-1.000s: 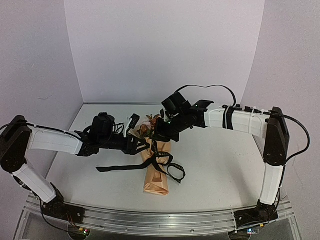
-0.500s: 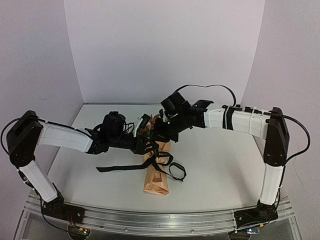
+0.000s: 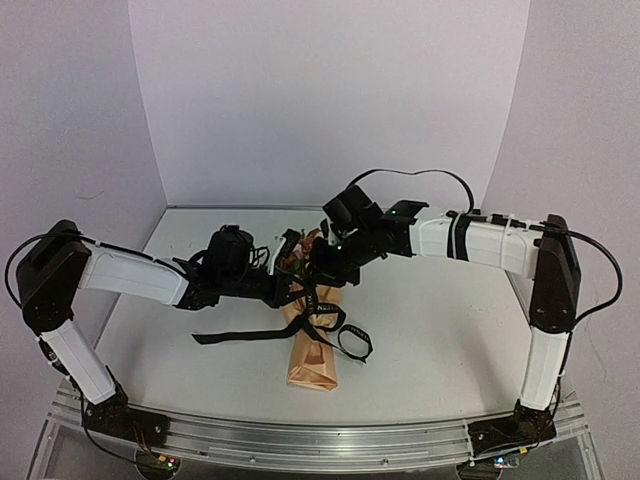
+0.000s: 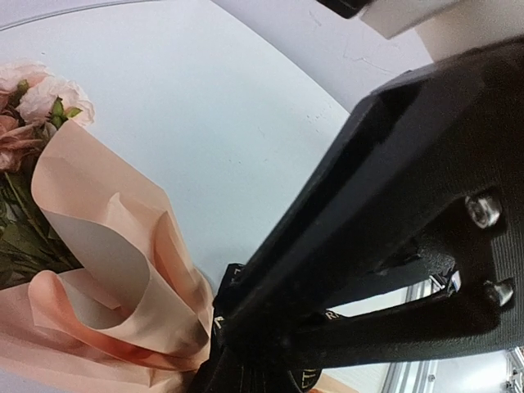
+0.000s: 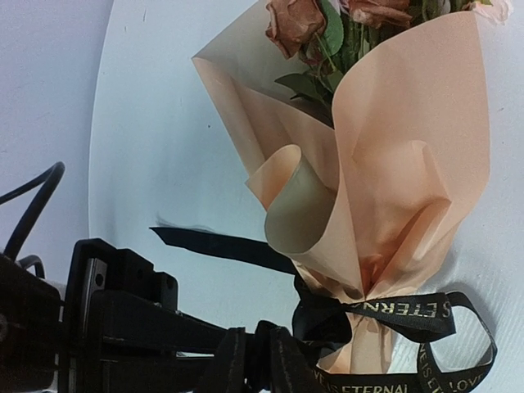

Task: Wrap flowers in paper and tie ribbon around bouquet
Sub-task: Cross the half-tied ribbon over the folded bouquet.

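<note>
- Two arms meet over the bouquet (image 3: 312,355) in the top view. It lies mid-table (image 3: 440,330), with the flowers (image 3: 298,252) at the far end and the narrow end pointing to the near edge.
- Also from above, the ribbon (image 3: 240,336) is knotted round the paper's waist, with one tail trailing left and a loop lying to the right. The left gripper (image 3: 298,293) reaches the knot from the left. The right gripper (image 3: 325,268) hovers just beside the blooms, and I cannot tell whether its fingers are apart or together.
- Left wrist: the left gripper (image 4: 246,327) has its fingers pressed together, with the lettered ribbon (image 4: 307,378) pinched at their tips. The folded paper (image 4: 90,270) lies to the left.
- Right wrist: the ribbon (image 5: 401,315) cinches the bouquet (image 5: 393,164) below the blooms. The left gripper (image 5: 246,360) is clamped on it beside the knot.
</note>
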Robot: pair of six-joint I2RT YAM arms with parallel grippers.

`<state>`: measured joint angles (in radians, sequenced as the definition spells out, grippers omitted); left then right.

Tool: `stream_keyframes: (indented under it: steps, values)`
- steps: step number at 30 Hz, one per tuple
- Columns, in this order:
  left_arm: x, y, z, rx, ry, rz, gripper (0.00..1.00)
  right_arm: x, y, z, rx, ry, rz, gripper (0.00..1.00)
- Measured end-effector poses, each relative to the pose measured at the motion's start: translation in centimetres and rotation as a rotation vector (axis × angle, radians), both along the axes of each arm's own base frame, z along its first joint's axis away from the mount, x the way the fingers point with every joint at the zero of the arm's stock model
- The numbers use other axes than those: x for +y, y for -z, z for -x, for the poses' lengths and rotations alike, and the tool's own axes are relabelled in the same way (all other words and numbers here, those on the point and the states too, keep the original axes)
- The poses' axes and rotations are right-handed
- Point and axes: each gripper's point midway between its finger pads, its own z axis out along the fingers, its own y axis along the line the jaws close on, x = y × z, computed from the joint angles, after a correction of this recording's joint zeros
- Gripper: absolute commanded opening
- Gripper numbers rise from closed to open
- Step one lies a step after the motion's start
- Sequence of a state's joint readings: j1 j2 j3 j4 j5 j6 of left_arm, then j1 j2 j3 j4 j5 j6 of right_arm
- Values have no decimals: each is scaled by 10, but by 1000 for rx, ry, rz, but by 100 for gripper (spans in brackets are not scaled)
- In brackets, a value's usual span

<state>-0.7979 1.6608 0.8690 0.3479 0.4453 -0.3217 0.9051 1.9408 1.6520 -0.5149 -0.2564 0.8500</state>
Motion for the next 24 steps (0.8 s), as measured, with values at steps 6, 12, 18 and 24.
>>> stream_keyframes:
  steps: [6, 12, 18, 24]
  values:
    - [11, 10, -10, 4, -99, -17, 0, -31, -11, 10, -75, 1, 40, 43]
    - [18, 16, -15, 20, -159, -28, 0, -72, 2, 39, -156, -32, 71, 49]
    - [20, 10, -18, 14, -184, -16, 0, -85, 54, 81, -197, -185, 187, 51]
    - [21, 8, -18, 17, -190, -10, 0, -63, 74, 99, -254, -319, 220, 48]
